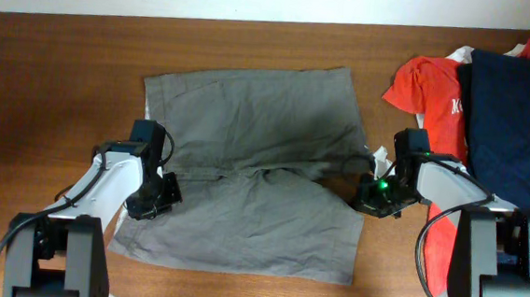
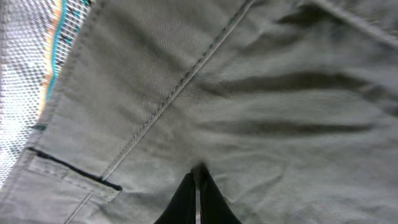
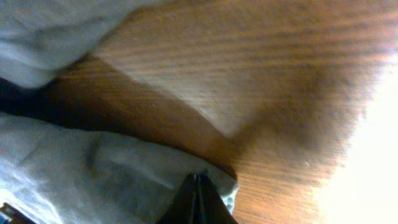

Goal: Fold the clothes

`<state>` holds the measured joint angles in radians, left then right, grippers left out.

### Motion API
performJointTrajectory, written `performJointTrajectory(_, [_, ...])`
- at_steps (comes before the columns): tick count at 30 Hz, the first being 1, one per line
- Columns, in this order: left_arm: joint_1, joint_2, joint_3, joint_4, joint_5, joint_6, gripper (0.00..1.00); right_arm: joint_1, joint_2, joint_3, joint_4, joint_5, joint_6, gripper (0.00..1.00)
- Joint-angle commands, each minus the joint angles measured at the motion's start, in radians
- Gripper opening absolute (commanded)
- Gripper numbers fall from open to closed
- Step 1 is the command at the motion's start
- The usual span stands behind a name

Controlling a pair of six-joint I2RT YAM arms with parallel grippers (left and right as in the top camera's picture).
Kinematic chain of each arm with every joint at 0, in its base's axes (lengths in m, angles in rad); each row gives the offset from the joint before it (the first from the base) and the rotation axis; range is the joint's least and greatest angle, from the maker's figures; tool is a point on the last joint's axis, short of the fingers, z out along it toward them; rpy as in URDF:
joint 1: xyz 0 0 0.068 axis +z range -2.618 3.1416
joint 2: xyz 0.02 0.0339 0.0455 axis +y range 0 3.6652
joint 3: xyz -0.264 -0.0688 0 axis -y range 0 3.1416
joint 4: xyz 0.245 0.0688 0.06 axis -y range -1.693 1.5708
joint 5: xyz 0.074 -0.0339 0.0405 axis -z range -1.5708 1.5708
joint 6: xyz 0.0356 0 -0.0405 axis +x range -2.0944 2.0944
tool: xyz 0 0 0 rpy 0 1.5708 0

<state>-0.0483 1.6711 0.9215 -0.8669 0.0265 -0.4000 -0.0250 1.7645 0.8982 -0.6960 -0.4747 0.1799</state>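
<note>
Brown wooden counter (image 1: 64, 78), grey-khaki woven shorts (image 1: 258, 111) spread at centre — soft, limp, we judge, best held by edges. Left fingers (image 2: 183, 205) clamp the waistband at nine o'clock, right fingers (image 3: 185, 208) the hem at three.

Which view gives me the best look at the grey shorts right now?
Overhead. It shows nearly the whole shorts spread on the table, both legs visible. The left wrist view shows only a close patch of fabric with seams; the right wrist view shows only a blurred fabric edge over wood.
</note>
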Motion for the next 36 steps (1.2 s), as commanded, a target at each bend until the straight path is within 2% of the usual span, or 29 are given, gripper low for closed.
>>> performJointTrajectory(1, [0.005, 0.002, -0.003, 0.003, -0.041, 0.013, 0.05, 0.005, 0.077, -0.018, 0.083, 0.273, 0.025, 0.04])
performJointTrajectory(3, [0.005, 0.002, -0.003, 0.003, -0.042, 0.013, 0.05, 0.005, 0.077, -0.011, 0.136, 0.394, 0.092, 0.04])
performJointTrajectory(6, [0.005, 0.002, -0.003, -0.005, -0.042, 0.014, 0.05, 0.005, 0.077, 0.011, 0.128, 0.587, 0.204, 0.04])
performJointTrajectory(9, [0.005, 0.002, -0.003, -0.002, -0.042, 0.013, 0.05, 0.005, 0.076, 0.038, 0.124, 0.617, 0.203, 0.04])
performJointTrajectory(12, [0.005, -0.007, 0.039, -0.006, -0.041, 0.037, 0.05, 0.004, 0.056, 0.158, 0.049, 0.387, 0.093, 0.04])
performJointTrajectory(15, [0.005, -0.078, 0.155, -0.04, 0.03, 0.101, 0.06, 0.004, 0.021, 0.339, -0.172, 0.278, 0.074, 0.04])
performJointTrajectory(18, [0.005, -0.253, 0.289, -0.033, 0.112, 0.117, 0.16, 0.004, 0.004, 0.449, -0.348, 0.069, -0.078, 0.04])
performJointTrajectory(20, [0.005, -0.357, 0.301, -0.056, 0.111, 0.114, 0.22, 0.016, 0.006, 0.396, -0.377, 0.059, -0.079, 0.04])
performJointTrajectory(24, [0.005, -0.351, 0.3, -0.142, 0.107, 0.114, 0.22, 0.055, 0.006, 0.233, -0.293, 0.035, -0.075, 0.04])
performJointTrajectory(28, [0.005, -0.32, 0.3, -0.148, 0.097, 0.114, 0.23, 0.078, 0.007, 0.072, -0.163, -0.003, -0.071, 0.04])
performJointTrajectory(29, [0.005, -0.309, 0.3, -0.15, 0.096, 0.114, 0.23, 0.077, 0.007, 0.036, -0.141, 0.032, -0.061, 0.04])
performJointTrajectory(33, [0.005, -0.271, 0.3, -0.156, 0.078, 0.114, 0.23, 0.076, 0.009, -0.066, -0.03, 0.417, 0.143, 0.04])
performJointTrajectory(36, [0.005, -0.256, 0.3, -0.156, 0.077, 0.114, 0.23, 0.076, 0.009, -0.066, 0.107, 0.465, 0.17, 0.04])
